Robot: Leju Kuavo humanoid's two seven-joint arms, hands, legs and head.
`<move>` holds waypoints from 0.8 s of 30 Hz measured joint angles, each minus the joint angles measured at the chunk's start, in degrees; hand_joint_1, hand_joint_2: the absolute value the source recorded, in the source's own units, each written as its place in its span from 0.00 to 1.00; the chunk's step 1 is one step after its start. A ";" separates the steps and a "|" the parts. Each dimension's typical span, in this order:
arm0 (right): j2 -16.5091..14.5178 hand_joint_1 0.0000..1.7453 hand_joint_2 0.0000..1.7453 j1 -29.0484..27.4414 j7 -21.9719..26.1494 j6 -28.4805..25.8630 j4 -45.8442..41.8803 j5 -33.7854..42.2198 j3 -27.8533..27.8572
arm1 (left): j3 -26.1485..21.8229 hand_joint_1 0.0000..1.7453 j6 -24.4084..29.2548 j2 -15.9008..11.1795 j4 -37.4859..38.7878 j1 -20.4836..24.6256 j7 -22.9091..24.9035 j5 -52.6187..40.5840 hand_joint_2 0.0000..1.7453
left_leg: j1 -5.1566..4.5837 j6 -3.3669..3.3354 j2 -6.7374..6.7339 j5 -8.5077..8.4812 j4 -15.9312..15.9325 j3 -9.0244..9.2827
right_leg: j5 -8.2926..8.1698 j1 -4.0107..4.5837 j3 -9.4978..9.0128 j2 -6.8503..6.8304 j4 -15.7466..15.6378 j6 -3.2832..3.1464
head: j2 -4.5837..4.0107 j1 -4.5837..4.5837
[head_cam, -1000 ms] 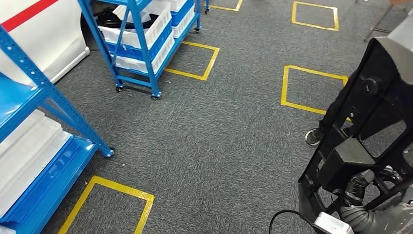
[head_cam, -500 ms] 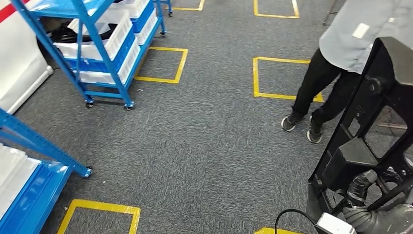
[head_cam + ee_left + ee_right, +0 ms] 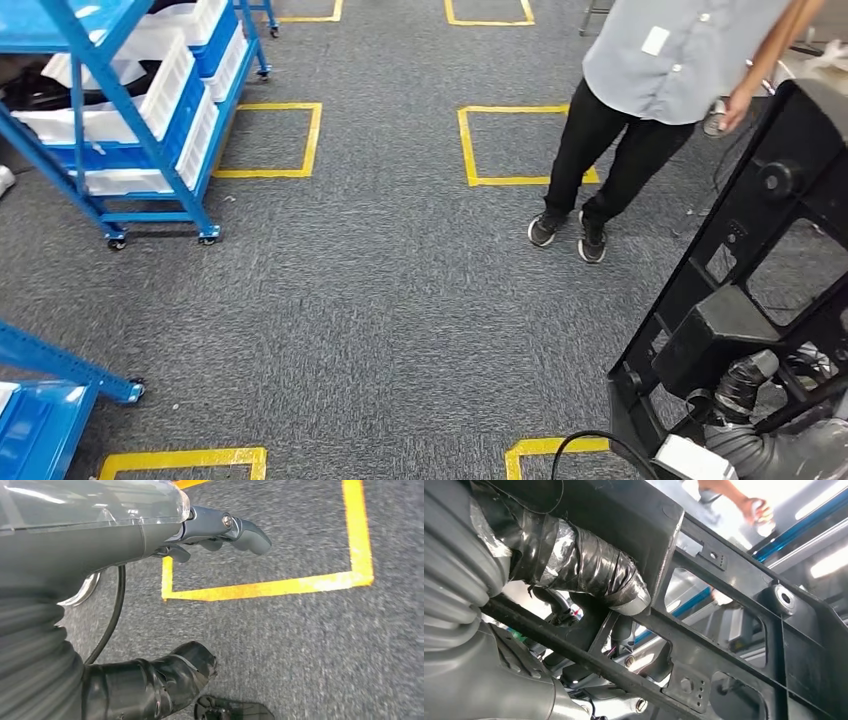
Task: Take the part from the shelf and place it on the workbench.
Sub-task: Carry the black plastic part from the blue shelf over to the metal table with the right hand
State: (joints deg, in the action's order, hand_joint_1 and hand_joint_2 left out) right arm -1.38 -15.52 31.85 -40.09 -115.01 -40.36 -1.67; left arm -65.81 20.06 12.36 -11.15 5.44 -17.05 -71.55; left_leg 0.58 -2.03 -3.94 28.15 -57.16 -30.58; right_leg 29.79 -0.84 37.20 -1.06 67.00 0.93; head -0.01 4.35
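Observation:
The part (image 3: 790,180) is a large black openwork frame at the right edge of the head view. My right hand (image 3: 745,385) grips it low down and carries it upright above the carpet. In the right wrist view the taped thumb (image 3: 589,565) wraps against the frame's plate (image 3: 724,592), with darker fingers behind the bars. My left hand (image 3: 200,527) hangs over the floor, its fingers (image 3: 240,530) and taped thumb (image 3: 165,680) apart with nothing between them.
A person in a grey shirt and black trousers (image 3: 640,80) stands close ahead on the right. A wheeled blue shelf (image 3: 130,110) with white bins stands at the far left, another blue shelf corner (image 3: 40,390) near left. Yellow taped squares (image 3: 520,145) mark the grey carpet.
The camera has turned right: the shelves slid off to the left and the person came fully into view. The black part stays in my right hand.

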 joint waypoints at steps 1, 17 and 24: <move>0.02 1.00 1.00 0.05 -0.04 0.00 0.01 0.03 0.02 | 0.00 0.00 -0.01 0.03 -0.01 0.01 0.00 -0.01 1.00 | -0.13 0.25 -0.54 0.20 -0.06 0.19 | -1.25 0.29 -2.07 -1.10 -3.82 -0.25 | -0.01 0.01; 0.11 1.00 1.00 0.19 -0.08 0.00 0.04 0.10 0.19 | 0.00 0.00 0.01 0.19 -0.01 -0.11 0.04 -0.01 1.00 | 0.34 2.10 6.55 0.58 -4.44 -2.36 | -2.20 0.26 -4.22 6.58 -7.80 -2.38 | -0.01 -0.03; 0.45 1.00 1.00 0.36 -0.88 0.00 0.24 0.64 0.22 | 0.00 0.00 -0.09 0.29 -0.01 0.23 -0.37 -0.03 1.00 | 0.40 0.05 4.78 -0.78 -0.35 -0.92 | -0.34 0.08 -1.84 5.02 -4.52 -0.16 | 0.00 0.04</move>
State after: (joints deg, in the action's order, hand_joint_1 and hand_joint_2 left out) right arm -0.92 -15.16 30.97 -40.09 -114.77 -39.71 -1.45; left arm -65.81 19.97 12.65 -11.16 5.67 -17.42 -71.58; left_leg 0.99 -1.98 0.84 27.37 -57.51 -31.51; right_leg 29.45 -0.76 35.36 3.96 62.48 0.76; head -0.01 4.39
